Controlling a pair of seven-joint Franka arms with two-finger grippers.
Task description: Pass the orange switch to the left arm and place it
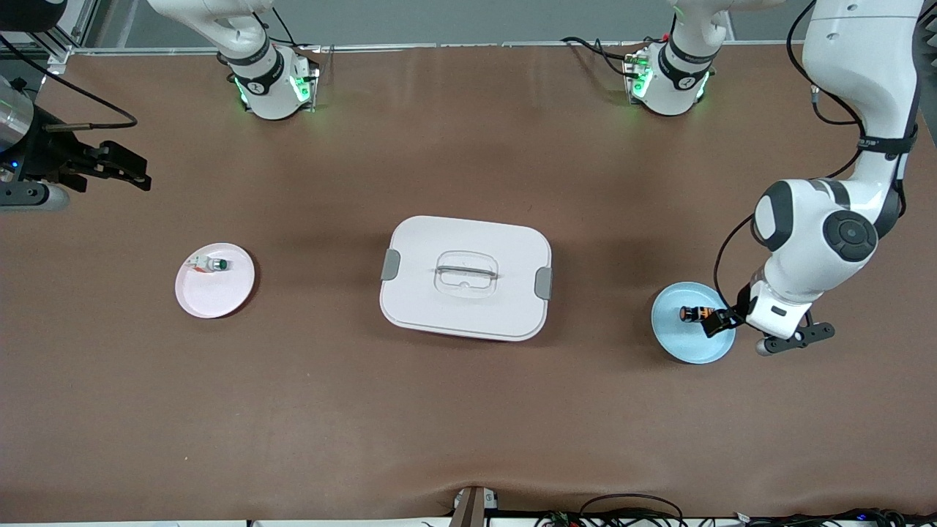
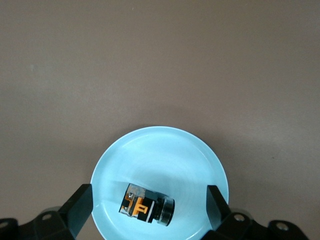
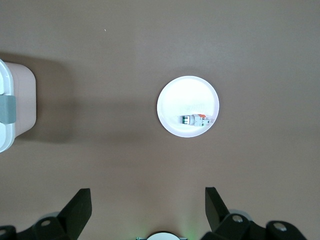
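While orange switch point(image 1: 692, 314) lies ungrasped on blue plate point(image 1: 677, 340), lower right of frame, left gripper point(image 1: 719, 320) unclenched above it; right gripper point(image 1: 117, 170) waits unclenched, upper left; transfer done.

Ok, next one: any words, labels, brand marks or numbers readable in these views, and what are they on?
None can be read.
Pale plate: a faint raised mark on its face, too faint to read.
Small white part with a green tip: markings too small to read.
Orange switch: no legible text.
Box: no print visible.
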